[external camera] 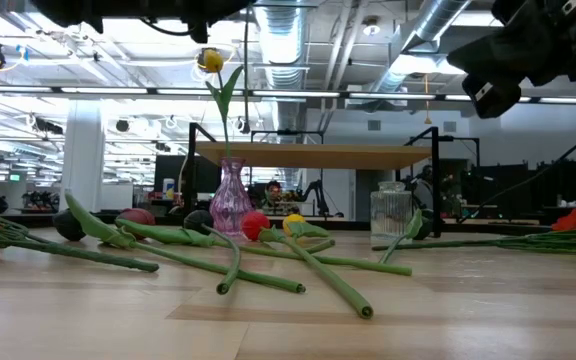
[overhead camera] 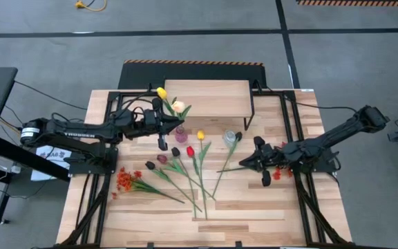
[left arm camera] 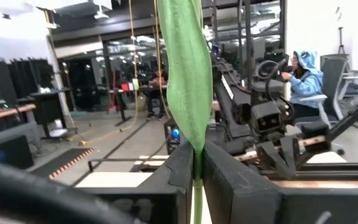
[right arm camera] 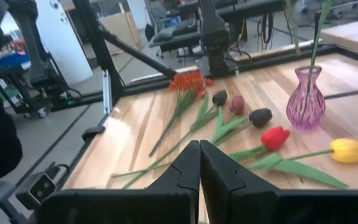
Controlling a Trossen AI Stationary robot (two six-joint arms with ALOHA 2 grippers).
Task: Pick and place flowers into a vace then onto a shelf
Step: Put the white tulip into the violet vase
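A pink glass vase (overhead camera: 180, 133) stands on the table before the shelf (overhead camera: 206, 97). A yellow tulip (external camera: 210, 60) stands in it by its stem and leans to the far left. My left gripper (overhead camera: 173, 124) is above the vase, shut on a second tulip's stem, with a cream head (overhead camera: 178, 106) beside it. My right gripper (overhead camera: 242, 164) is shut on nothing, raised over the table's right half. Several loose tulips (overhead camera: 190, 151) and an orange-red spray (overhead camera: 125, 180) lie flat on the planks. My left gripper pinches the tulip's stem where a broad green leaf wraps it (left arm camera: 196, 158), between its two fingers. The fingers come nearly level from the table's left and lie across the upright stem. The leaf rises above them and the pale stem (left arm camera: 196, 202) hangs below, clear of the table.
A clear glass jar (overhead camera: 231, 137) stands right of the pink vase. A second orange-red spray (overhead camera: 276, 173) lies under my right arm, its long stem (external camera: 488, 241) on the planks. A person in a blue hood (left arm camera: 303, 71) sits beyond the table.
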